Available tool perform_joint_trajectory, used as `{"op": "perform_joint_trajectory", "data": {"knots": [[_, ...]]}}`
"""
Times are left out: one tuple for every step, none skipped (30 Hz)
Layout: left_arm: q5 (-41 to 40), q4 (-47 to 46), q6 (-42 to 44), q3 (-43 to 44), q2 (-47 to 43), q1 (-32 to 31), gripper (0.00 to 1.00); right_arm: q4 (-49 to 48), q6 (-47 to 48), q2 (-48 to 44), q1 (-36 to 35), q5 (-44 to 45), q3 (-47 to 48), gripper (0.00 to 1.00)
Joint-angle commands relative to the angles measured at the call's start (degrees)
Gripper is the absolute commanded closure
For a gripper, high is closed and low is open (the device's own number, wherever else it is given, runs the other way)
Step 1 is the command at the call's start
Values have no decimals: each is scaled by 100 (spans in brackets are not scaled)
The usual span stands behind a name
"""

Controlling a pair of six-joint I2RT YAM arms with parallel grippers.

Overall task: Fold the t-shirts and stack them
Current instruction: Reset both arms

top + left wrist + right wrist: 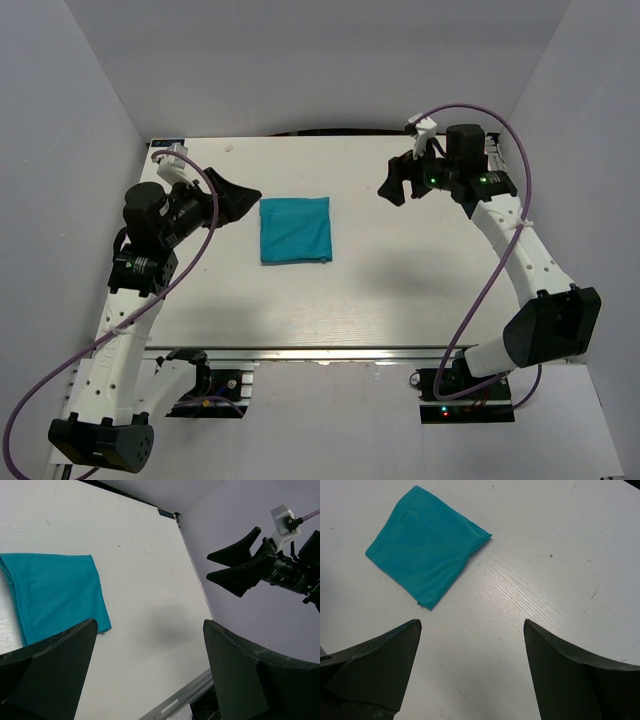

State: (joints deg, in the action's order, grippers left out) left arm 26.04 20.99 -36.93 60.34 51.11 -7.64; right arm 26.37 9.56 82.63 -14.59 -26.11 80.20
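Observation:
A teal t-shirt (295, 229) lies folded into a small square on the white table (400, 290), a little left of the middle. It also shows in the left wrist view as the t-shirt (55, 592) and in the right wrist view as the t-shirt (426, 550). My left gripper (238, 196) hovers just left of it, open and holding nothing. My right gripper (398, 180) hangs at the back right, well away from the cloth, also open with nothing between its fingers. In the left wrist view the right gripper (231, 566) shows across the table.
Grey walls close in the table at the back and both sides. A metal rail (330, 352) runs along the near edge, with the arm bases and electronics (465, 400) below it. Purple cables (480, 290) loop from each arm.

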Motion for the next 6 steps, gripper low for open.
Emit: {"op": "perform_joint_trajectory", "data": {"knots": [[-38, 28, 1, -57, -101, -1, 2, -238, -69, -195, 35, 62, -40, 11], [-47, 28, 1, -57, -93, 8, 2, -255, -69, -203, 35, 62, -49, 11], [-47, 28, 1, -66, -110, 8, 2, -264, -112, -212, 35, 79, -66, 11], [-47, 28, 1, -75, -119, -1, 2, -281, -130, -221, 35, 97, -75, 11], [-55, 28, -7, -83, -128, 8, 2, -299, -130, -221, 35, 106, -84, 11], [-64, 36, 1, -92, -137, -1, 2, -290, -52, -238, 35, 106, -110, 10]]}}
